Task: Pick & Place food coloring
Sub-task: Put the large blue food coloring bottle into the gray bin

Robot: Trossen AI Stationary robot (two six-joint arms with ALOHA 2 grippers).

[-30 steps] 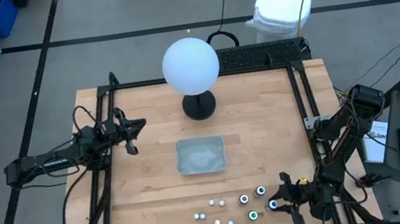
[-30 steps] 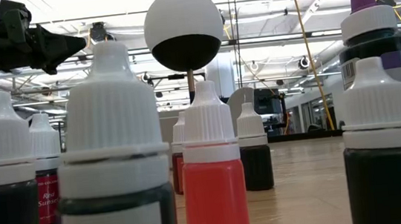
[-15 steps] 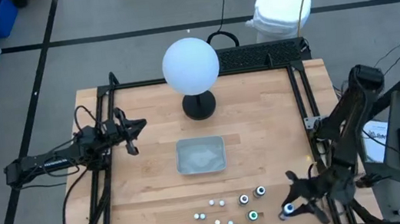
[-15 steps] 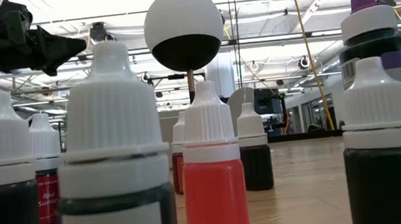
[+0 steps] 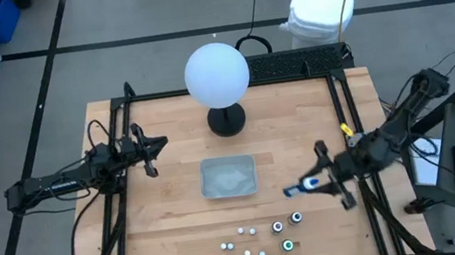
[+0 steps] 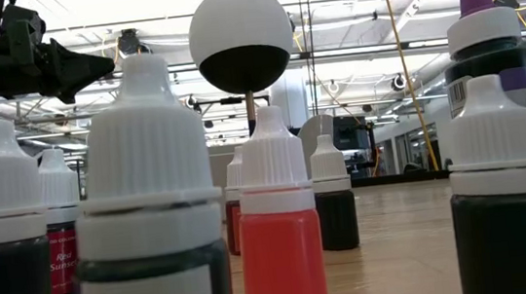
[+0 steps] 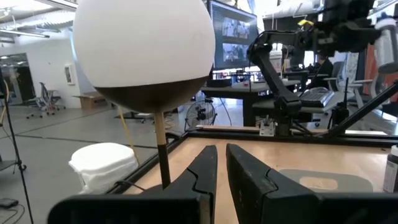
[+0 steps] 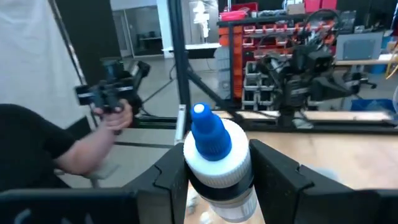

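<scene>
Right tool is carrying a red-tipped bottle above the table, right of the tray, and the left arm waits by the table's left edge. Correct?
Not quite: the bottle in the right tool has a blue tip, not red, as the right wrist view shows. The rest holds: it is above the table, right of the tray, and the left tool waits by the left edge.

One blue-tipped food coloring bottle [image 5: 306, 185] held above the table; others [image 5: 256, 245] clustered near its front edge
</scene>
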